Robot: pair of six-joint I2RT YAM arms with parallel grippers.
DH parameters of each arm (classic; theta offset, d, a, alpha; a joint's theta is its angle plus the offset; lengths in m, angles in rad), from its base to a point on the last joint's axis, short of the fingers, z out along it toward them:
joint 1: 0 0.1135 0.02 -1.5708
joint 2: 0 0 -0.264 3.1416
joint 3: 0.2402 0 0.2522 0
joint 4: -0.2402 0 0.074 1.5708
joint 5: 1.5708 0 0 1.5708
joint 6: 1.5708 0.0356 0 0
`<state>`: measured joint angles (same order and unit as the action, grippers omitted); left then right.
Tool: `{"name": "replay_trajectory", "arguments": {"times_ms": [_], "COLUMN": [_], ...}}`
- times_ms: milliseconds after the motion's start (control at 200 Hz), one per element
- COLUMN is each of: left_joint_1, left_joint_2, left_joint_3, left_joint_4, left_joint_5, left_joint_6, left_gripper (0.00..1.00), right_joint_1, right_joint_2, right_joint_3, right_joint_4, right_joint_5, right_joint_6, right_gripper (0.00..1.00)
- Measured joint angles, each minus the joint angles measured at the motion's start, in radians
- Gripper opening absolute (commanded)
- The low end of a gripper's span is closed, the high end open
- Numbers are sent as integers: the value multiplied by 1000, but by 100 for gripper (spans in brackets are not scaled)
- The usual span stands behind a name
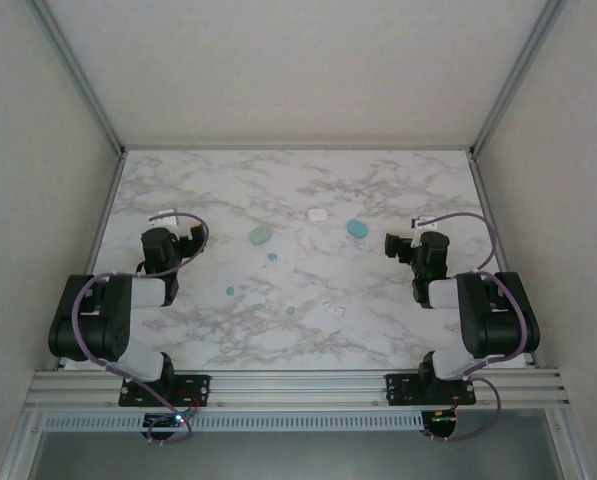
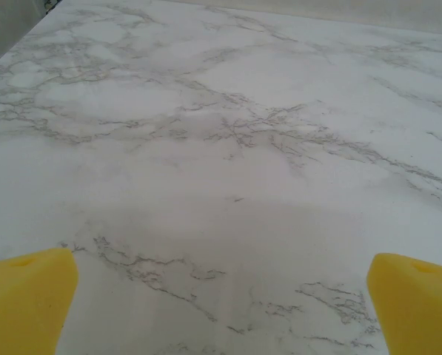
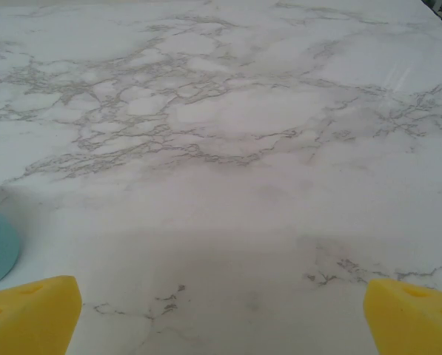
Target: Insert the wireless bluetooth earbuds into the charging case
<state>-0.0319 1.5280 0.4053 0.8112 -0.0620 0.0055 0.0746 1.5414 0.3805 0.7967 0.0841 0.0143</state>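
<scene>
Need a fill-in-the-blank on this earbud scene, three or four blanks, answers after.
1. The left hand and right hand both stand ____, holding nothing.
2. The teal-blue oval case lies nearest the ____ hand.
3. Of the three cases, the white rounded case lies ____ from the near edge of the table.
4. A tiny teal-blue earbud lies loose on that ____-patterned top.
Answers: open; right; farthest; marble.

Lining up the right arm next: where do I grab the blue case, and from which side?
Probably across its narrow width, coming straight down: the blue case lies flat on the table, a low, smooth oval with no handle. The open right tool sits just to its right.
</scene>
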Motion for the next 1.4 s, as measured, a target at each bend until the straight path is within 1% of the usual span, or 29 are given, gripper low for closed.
{"name": "replay_trajectory", "arguments": {"times_ms": [906,1021,1136,1211,1321,1401], "left_joint_1": [0,0,0,1,1,2], "left_joint_2": [0,-27,-117,-181,-301,-395], "left_joint_3": [0,0,-2,-2,-1,21], "left_joint_4": [0,-22,-66,-105,-213,-327], "left_joint_5": [0,1,4,0,-33,-54], "left_joint_6": [0,0,-3,-23,-80,-136], "left_gripper": [100,100,100,100,100,100], "right_joint_1": [-5,-5,-5,-5,-5,-5], "right_joint_2": [0,-1,-24,-60,-168,-253], "right_joint_3": [0,4,20,49,164,267], "right_joint_4": [0,-10,-58,-134,-381,-542], "right_joint_5": [-8,-10,-14,-23,-37,-96], "right_joint_6": [0,0,-2,-1,34,60], "right_gripper": [99,99,99,99,99,99]}}
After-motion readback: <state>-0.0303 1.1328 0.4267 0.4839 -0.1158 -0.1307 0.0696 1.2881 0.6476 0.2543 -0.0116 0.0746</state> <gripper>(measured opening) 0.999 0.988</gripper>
